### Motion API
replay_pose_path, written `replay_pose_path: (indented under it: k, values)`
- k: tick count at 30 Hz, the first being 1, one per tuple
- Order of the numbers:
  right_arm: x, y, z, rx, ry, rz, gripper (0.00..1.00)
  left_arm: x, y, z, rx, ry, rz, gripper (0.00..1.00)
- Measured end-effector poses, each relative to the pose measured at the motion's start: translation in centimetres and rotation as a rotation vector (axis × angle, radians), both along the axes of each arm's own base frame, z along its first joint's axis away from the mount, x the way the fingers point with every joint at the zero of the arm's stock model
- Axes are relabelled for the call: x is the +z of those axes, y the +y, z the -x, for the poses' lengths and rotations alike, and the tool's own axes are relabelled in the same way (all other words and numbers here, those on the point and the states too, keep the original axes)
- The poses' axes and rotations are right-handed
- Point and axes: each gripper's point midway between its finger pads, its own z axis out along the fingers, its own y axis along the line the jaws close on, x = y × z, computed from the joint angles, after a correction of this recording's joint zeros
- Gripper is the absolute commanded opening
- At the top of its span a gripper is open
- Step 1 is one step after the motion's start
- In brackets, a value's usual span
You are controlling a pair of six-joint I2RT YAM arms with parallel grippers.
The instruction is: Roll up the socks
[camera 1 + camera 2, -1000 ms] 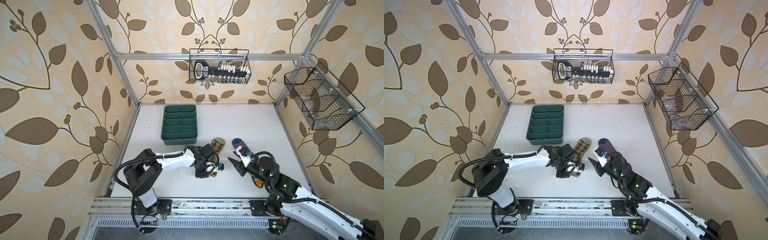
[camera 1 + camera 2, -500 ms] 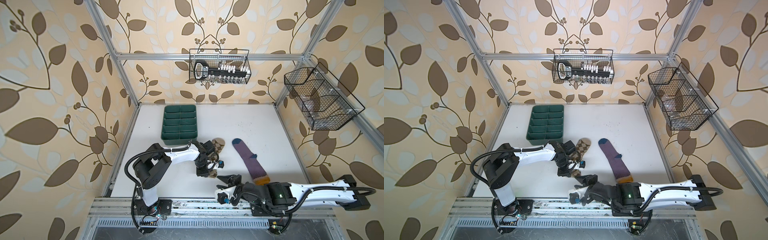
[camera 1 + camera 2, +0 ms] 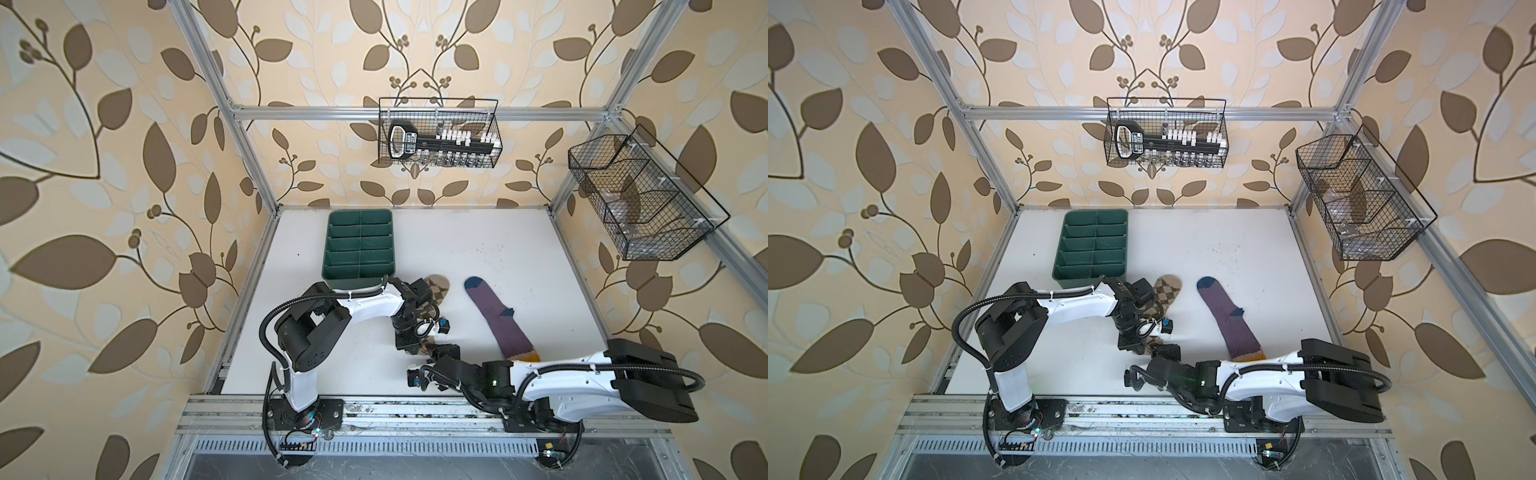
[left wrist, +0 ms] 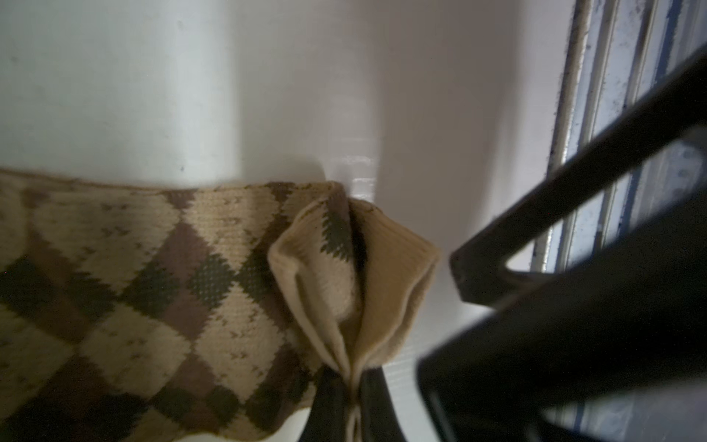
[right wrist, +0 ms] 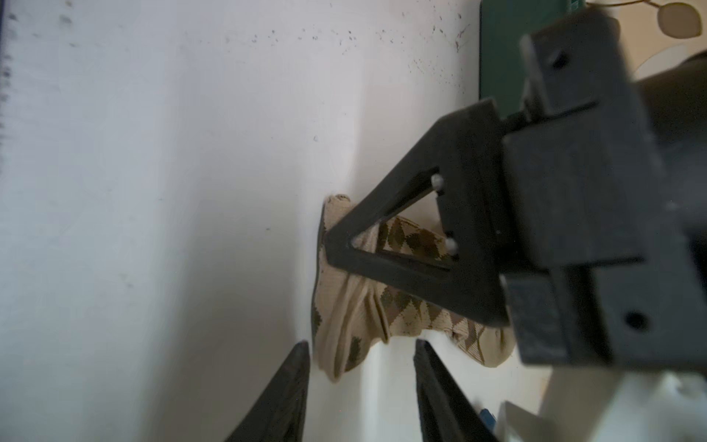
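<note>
The tan argyle sock lies near the green tray, mostly hidden under my left arm in both top views. My left gripper is shut on its folded cuff, which bunches up between the fingers. The purple sock with its dark blue toe and orange cuff lies flat to the right, untouched. My right gripper is open, its two fingertips on either side of the tan sock's bunched cuff end, just short of it. In a top view it sits right beside the left gripper.
The green divided tray stands just behind the left arm. Two black wire baskets hang on the back wall and the right wall. The table's metal front rail runs beneath the right arm.
My right arm has swung away from the purple sock down to the front edge, then reached left to the tan sock's cuff. The left gripper has kept its hold on the tan sock.
</note>
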Motion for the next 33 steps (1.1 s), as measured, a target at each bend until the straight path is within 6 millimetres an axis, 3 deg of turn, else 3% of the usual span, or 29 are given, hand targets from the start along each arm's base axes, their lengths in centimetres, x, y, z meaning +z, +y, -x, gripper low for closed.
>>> replay_pose_path:
  k: [9, 14, 18, 22, 23, 26, 27, 30, 33]
  values:
    - [-2.5, -0.2, -1.7, -0.039, 0.063, 0.011, 0.42, 0.0, -0.1, 0.1, 0.002, 0.005, 0.003, 0.00]
    - [-3.1, 0.2, -2.6, -0.045, 0.086, 0.032, 0.24, 0.1, -0.1, 0.1, 0.003, 0.008, 0.004, 0.00]
    - [-3.7, 0.4, -2.6, -0.028, 0.108, 0.066, 0.01, 0.1, 0.0, -0.1, 0.016, 0.009, 0.004, 0.00]
    - [-3.8, 0.5, -2.5, -0.027, 0.124, 0.086, 0.00, 0.0, 0.1, -0.1, 0.025, 0.009, 0.002, 0.00]
    - [-3.8, 0.5, -2.4, -0.026, 0.128, 0.091, 0.00, 0.1, 0.1, -0.1, 0.028, 0.005, 0.005, 0.04]
    - [-3.9, 0.6, -2.0, -0.016, 0.158, 0.105, 0.00, 0.4, 0.2, -0.3, 0.054, -0.028, 0.023, 0.46]
    - [-3.9, 0.6, -1.8, -0.012, 0.175, 0.110, 0.00, 0.8, 0.3, -0.5, 0.063, -0.061, 0.038, 0.53]
    - [-3.9, 0.6, -1.3, 0.001, 0.243, 0.114, 0.00, 2.8, 0.6, -1.3, 0.095, -0.175, 0.103, 0.60]
    - [-3.9, 0.5, -0.9, 0.008, 0.328, 0.112, 0.00, 6.0, 1.3, -2.5, 0.143, -0.332, 0.198, 0.63]
